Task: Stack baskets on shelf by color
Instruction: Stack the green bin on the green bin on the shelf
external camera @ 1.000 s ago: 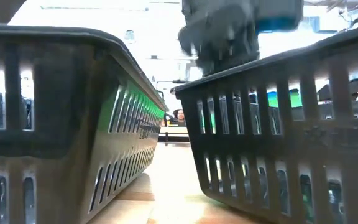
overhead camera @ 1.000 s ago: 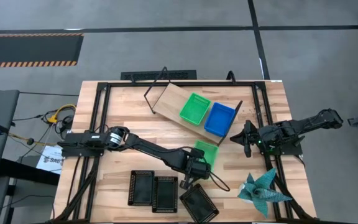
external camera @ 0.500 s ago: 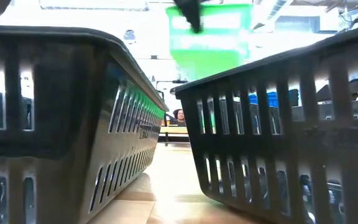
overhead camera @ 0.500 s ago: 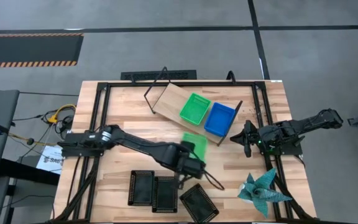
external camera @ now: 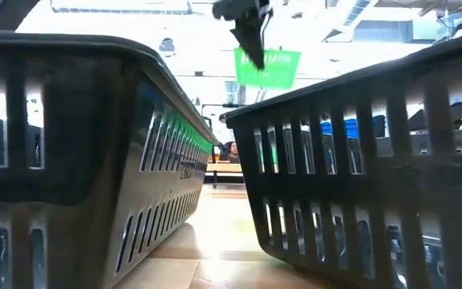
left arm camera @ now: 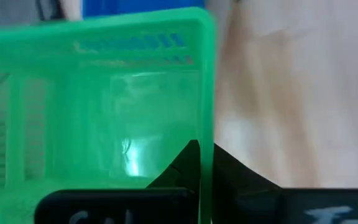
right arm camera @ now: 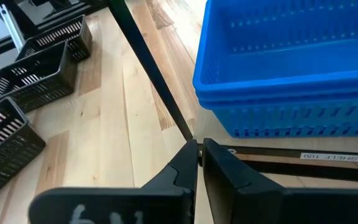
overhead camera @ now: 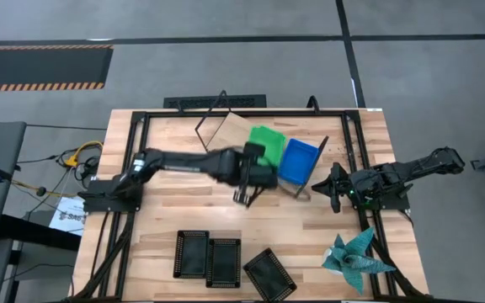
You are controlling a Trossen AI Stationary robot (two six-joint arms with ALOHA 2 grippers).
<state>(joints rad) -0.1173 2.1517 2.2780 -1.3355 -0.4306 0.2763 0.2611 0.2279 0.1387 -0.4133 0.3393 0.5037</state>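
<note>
Above the shelf (overhead camera: pixel 226 130): left pincer (overhead camera: pixel 244 192) clamped on a green basket's (overhead camera: pixel 266 139) rim, beside blue baskets (overhead camera: pixel 299 160); right pincer (overhead camera: pixel 325 187) nearly closed, empty, idle.

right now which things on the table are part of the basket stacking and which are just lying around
Part of the job:
- green basket held in the left claw, over the shelf
- blue baskets on the shelf
- three black baskets on the table

Just lying about:
- teal paper star
- right claw, waiting beside the shelf
</note>
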